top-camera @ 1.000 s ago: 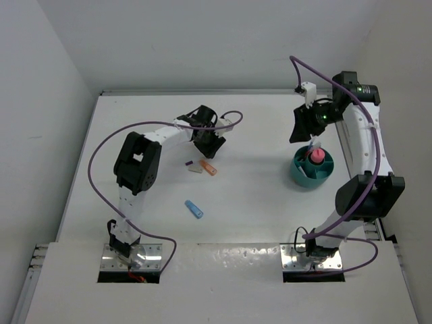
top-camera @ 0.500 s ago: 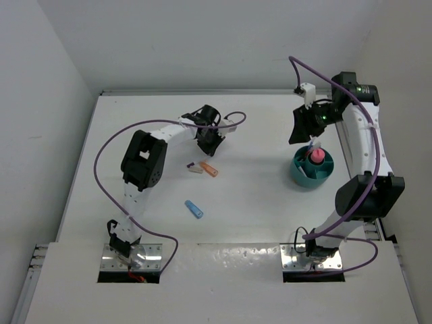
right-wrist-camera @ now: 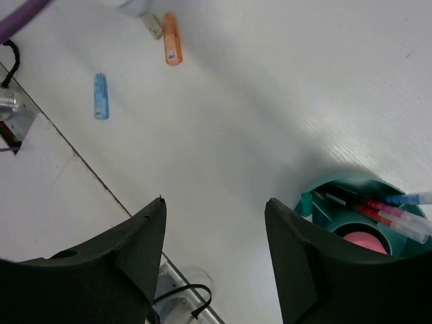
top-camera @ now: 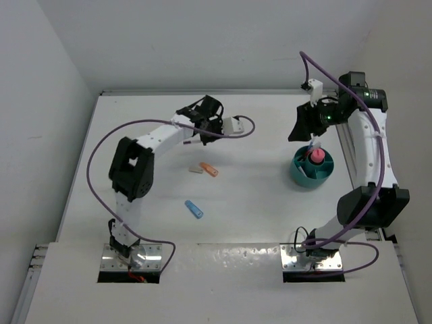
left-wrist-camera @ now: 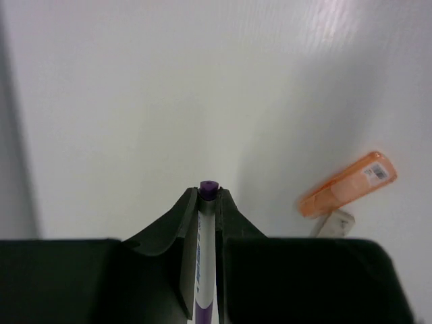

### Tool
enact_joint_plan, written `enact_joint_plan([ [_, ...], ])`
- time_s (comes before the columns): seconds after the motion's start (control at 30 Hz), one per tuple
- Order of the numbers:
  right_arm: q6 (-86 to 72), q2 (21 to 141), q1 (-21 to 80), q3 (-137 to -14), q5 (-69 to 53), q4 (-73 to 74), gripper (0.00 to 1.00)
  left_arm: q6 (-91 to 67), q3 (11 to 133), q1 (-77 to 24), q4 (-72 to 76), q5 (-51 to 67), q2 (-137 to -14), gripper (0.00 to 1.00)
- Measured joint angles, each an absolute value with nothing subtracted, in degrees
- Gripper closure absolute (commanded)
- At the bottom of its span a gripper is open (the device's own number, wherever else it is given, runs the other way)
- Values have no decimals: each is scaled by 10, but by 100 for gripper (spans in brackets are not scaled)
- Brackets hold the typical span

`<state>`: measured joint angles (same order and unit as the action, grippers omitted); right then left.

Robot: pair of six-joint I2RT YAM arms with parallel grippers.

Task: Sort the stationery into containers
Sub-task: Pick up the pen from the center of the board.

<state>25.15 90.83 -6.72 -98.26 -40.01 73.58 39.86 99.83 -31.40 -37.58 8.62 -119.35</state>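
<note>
White surface (top-camera: 256, 202) underneath; pinching purple-tipped pen (left-wrist-camera: 205, 270) in left fingers (left-wrist-camera: 169, 229), well apart from teal cup (top-camera: 300, 177); holding right fingers (right-wrist-camera: 135, 250) spread by cup. Likely risking dropping pen mid-carry or bumping right fingers at cup.

Robotics lab test cell, plain white walls (top-camera: 202, 40) closing in the top, left and right of the overhead view, white tabletop (top-camera: 256, 202), two white-and-black robot arms (top-camera: 368, 145) bolted to metal plates (top-camera: 150, 255) along the bottom edge, purple cables (top-camera: 90, 172) looping loose.
</note>
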Motion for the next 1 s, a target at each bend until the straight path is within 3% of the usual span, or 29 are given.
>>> enact_joint_plan([
  [0.13, 225, 899, -67, -985, -434, 734, 32, 556, 865, -360, -307, 102, -988, 100],
  [0.3, 208, 923, -63, -1021, -503, 762, 25, 783, 567, -457, -170, 168, -668, 100],
  [0.43, 205, 971, -44, -1074, -552, 769, 24, 984, 376, -493, -147, 233, -517, 100],
  [0.53, 202, 993, -4, -1080, -577, 763, 24, 1058, 318, -507, -167, 266, -485, 100],
  [0.8, 192, 990, 215, -971, -585, 773, 24, 1123, 295, -557, -137, 327, -454, 100],
  [1.0, 192, 998, 258, -974, -585, 777, 29, 1134, 295, -601, -123, 340, -455, 100],
])
